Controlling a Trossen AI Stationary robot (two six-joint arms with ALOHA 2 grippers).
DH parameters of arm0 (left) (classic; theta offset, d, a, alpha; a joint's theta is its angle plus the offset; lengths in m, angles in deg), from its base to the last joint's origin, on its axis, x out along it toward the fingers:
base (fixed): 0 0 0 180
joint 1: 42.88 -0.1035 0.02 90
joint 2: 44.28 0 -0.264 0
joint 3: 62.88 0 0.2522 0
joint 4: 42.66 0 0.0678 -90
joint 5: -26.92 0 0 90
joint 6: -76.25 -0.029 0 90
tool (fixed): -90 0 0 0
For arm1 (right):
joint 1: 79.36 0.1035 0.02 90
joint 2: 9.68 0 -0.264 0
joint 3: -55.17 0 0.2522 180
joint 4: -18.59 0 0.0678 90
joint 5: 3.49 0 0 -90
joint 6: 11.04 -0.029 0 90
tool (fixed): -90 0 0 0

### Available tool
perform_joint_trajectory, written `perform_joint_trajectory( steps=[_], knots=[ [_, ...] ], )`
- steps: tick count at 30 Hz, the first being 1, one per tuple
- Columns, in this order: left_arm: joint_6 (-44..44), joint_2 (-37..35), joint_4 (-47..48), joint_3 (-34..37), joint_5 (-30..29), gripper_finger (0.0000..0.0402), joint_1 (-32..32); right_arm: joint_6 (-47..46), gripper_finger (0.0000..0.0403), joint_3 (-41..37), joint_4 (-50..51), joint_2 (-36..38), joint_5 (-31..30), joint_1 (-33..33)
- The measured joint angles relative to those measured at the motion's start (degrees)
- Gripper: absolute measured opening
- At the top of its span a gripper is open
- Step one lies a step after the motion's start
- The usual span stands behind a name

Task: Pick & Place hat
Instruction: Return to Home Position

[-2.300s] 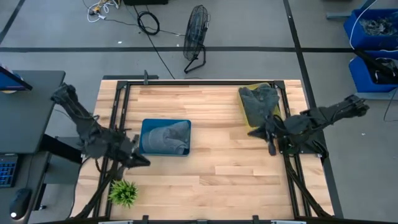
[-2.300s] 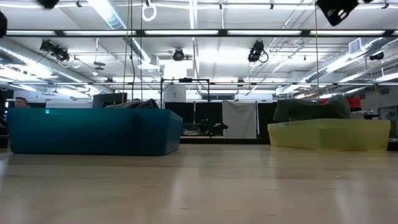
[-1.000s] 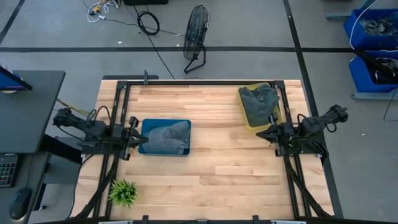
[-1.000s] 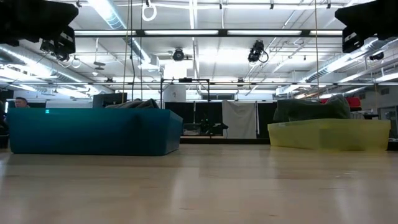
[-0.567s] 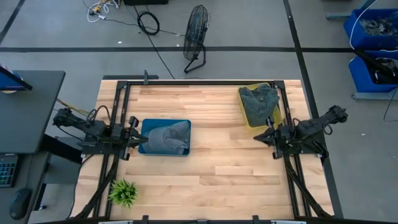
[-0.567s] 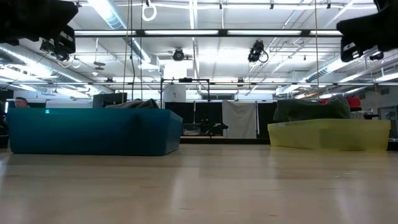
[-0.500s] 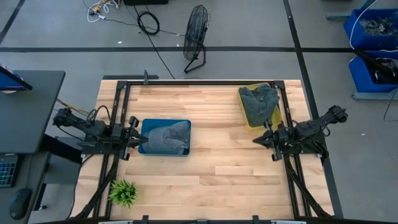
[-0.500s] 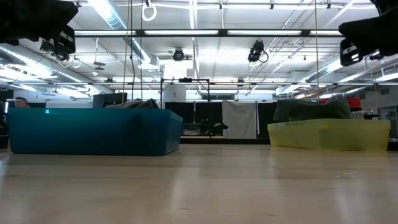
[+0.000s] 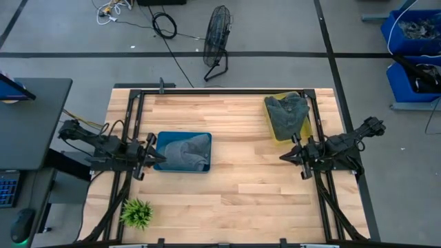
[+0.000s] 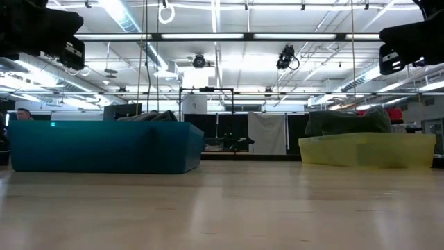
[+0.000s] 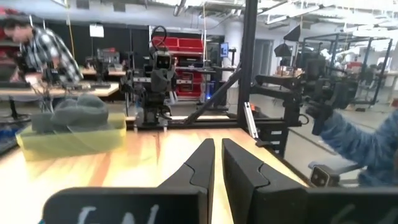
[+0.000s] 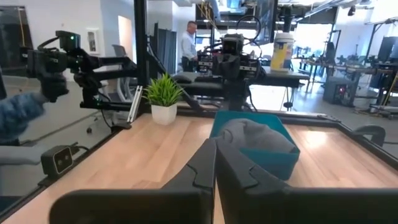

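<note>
A blue bin stands on the table's left half with a grey hat lying inside; the right wrist view shows this hat too. A yellow bin near the far right corner holds a darker grey-green hat, piled above its rim. My left gripper hovers level just left of the blue bin, shut, pointing right. My right gripper hovers just near of the yellow bin, shut, pointing left toward the blue bin.
A small potted plant stands at the near left corner. Black frame rails run along the table's left, right and far edges. Bare wood lies between the bins. A floor fan stands beyond the far edge. People show in the room behind.
My right gripper has slid a little toward the table's near edge, away from the yellow bin, staying shut. My left gripper has shifted slightly toward the far edge beside the blue bin. Both hats and bins lie as before.
</note>
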Motion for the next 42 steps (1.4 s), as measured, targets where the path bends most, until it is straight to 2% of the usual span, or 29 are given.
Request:
perform_joint_trajectory(
  steps=[4, 42],
  knots=[
    [3.45, 0.06, 0.23, 0.02, -0.01, 0.0034, 0.00, -0.07, 0.0015, 0.00, 0.00, 0.00, 0.01, 0.00],
    [3.94, 0.04, 0.19, 0.10, -0.02, 0.0034, 0.00, -0.06, 0.0015, 0.04, 0.00, -0.02, 0.03, 0.02]
  ],
)
